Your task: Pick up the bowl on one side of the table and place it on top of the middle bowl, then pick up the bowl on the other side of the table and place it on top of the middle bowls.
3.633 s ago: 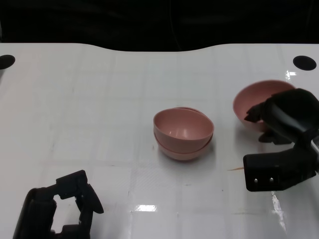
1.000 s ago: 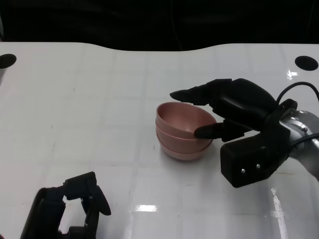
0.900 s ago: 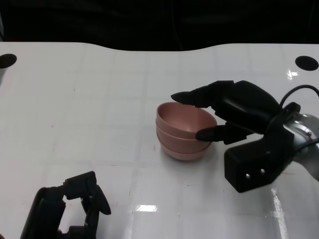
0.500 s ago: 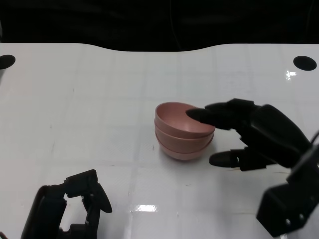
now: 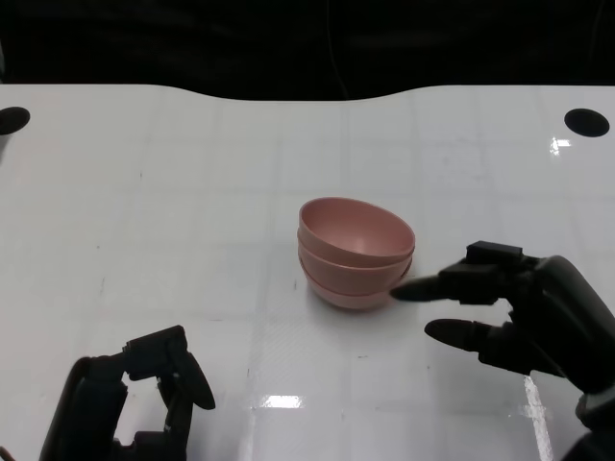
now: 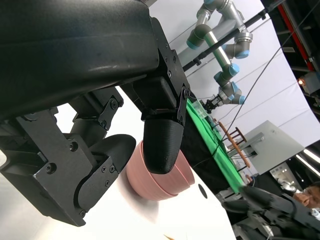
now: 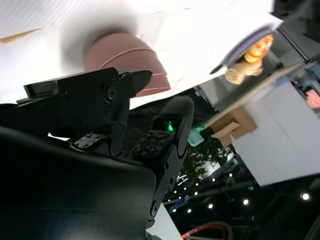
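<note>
Three pink bowls (image 5: 355,252) sit nested in one stack at the middle of the white table (image 5: 173,192). The same stack of bowls (image 6: 157,178) shows past my left hand's fingers in the left wrist view, and the stack of bowls (image 7: 131,59) appears in the right wrist view. My right hand (image 5: 524,315) is above the table at the front right of the stack, fingers spread and holding nothing, one fingertip close to the stack. My left hand (image 5: 130,401) rests at the front left corner, fingers shut, holding nothing.
Two black round holes (image 5: 587,122) mark the table's far corners, the other hole (image 5: 12,120) at the far left. A dark curved edge bounds the table's back. In the left wrist view a robot arm (image 6: 225,55) and a green surface stand beyond the table.
My right hand carried the right-side bowl onto the middle stack, let it go, and has drawn back toward the front right. The left hand has barely moved.
</note>
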{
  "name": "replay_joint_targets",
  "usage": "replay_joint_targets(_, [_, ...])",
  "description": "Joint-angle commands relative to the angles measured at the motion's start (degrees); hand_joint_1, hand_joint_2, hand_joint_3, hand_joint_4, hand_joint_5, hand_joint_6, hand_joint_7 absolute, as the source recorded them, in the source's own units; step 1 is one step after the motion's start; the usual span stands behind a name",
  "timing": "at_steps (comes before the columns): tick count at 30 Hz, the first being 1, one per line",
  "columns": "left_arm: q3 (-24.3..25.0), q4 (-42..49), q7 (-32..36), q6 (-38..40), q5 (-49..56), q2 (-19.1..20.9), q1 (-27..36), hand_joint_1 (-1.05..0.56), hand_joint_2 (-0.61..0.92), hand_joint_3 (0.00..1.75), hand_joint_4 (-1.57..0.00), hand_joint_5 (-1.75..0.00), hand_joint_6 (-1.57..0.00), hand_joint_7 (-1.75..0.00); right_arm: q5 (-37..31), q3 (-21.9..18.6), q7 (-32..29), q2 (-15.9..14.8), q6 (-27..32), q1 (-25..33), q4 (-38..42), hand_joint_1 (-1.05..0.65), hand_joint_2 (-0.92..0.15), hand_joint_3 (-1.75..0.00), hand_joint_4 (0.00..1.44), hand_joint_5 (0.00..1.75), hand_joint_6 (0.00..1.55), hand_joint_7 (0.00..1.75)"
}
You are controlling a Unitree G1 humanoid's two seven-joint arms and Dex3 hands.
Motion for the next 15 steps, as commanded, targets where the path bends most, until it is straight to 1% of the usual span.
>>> replay_joint_targets(1, [0.75,0.26,0.68,0.15,0.18,0.67,0.27,-0.05,0.23,1.64,-0.94,-1.75,-0.89,-1.52,3.26,-1.24,0.41,0.22,-3.48,1.98,-0.10,0.20,-0.39,-0.97,0.86,1.22,1.01,0.67])
replay_joint_targets(2, [0.73,0.46,0.49,-0.03,-0.19,0.74,0.23,-0.05,0.23,1.63,-0.94,-1.75,-0.89,-1.52,3.63,-1.34,0.31,0.29,-4.55,2.31,0.41,0.22,-0.27,-1.19,0.90,1.26,1.02,0.75])
replay_joint_targets(3, [0.75,0.65,0.39,-0.14,-0.50,0.79,0.21,-0.04,0.24,1.63,-0.94,-1.74,-0.89,-1.52,3.52,-1.56,0.08,0.41,-5.08,2.75,0.62,0.25,-0.17,-1.37,0.94,1.32,1.04,0.83])
replay_joint_targets(4, [0.78,0.86,0.34,-0.28,-0.72,0.82,0.18,-0.04,0.24,1.62,-0.94,-1.74,-0.90,-1.52,3.35,-1.83,-0.12,0.58,-5.32,3.17,0.73,0.26,-0.12,-1.46,0.97,1.38,1.05,0.88])
replay_joint_targets(6, [0.79,1.10,0.15,-0.48,-1.23,0.92,0.17,-0.04,0.24,1.62,-0.94,-1.74,-0.90,-1.51,3.60,-2.27,-0.16,1.18,-5.50,3.79,1.15,0.31,-0.07,-1.57,1.01,1.51,1.08,0.96])
replay_joint_targets(9, [0.79,1.43,0.00,-0.88,-1.80,1.05,0.11,-0.03,0.24,1.62,-0.94,-1.74,-0.91,-1.50,4.46,-2.65,0.18,2.00,-6.56,3.64,3.37,0.37,-0.02,-1.72,1.07,1.63,1.10,1.09])
replay_joint_targets(11, [0.98,1.85,0.33,-1.37,-1.68,1.02,-0.06,-0.03,0.24,1.62,-0.94,-1.74,-0.91,-1.50,4.28,-2.72,0.08,1.97,-8.70,2.64,6.40,0.38,-0.03,-1.74,1.06,1.68,1.10,1.16])
replay_joint_targets(15, [1.37,2.51,0.67,-2.24,-1.48,1.00,-0.29,-0.04,0.23,1.62,-0.96,-1.73,-0.91,-1.51,4.91,-2.91,0.23,2.27,-11.64,1.02,10.84,0.36,-0.03,-1.75,1.05,1.69,1.08,1.30])
